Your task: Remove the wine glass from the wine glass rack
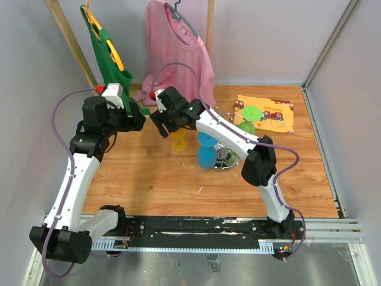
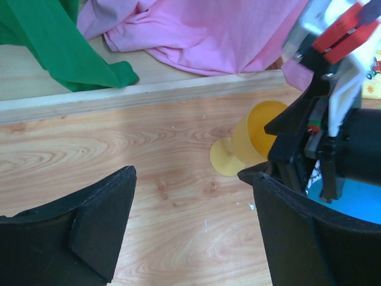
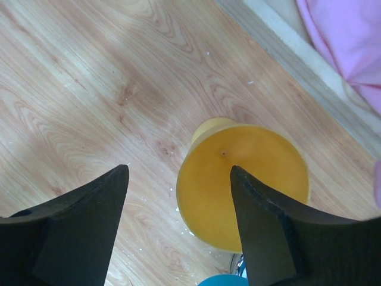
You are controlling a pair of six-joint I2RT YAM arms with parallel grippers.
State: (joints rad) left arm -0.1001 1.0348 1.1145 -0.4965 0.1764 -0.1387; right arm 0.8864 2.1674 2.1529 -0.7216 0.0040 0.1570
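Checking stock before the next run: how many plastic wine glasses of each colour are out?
yellow glass: 1
blue glass: 1
green glass: 1
Total: 3

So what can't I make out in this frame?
- wine glass rack: top view, the right arm crosses it; only the chrome base and parts of the upper wire arms show, post hidden.
- blue wine glass: top view, whether it hangs on the rack or stands beside it; cut off in both wrist views.
- yellow wine glass: right wrist view, the right gripper finger overlaps its rim; contact unclear.
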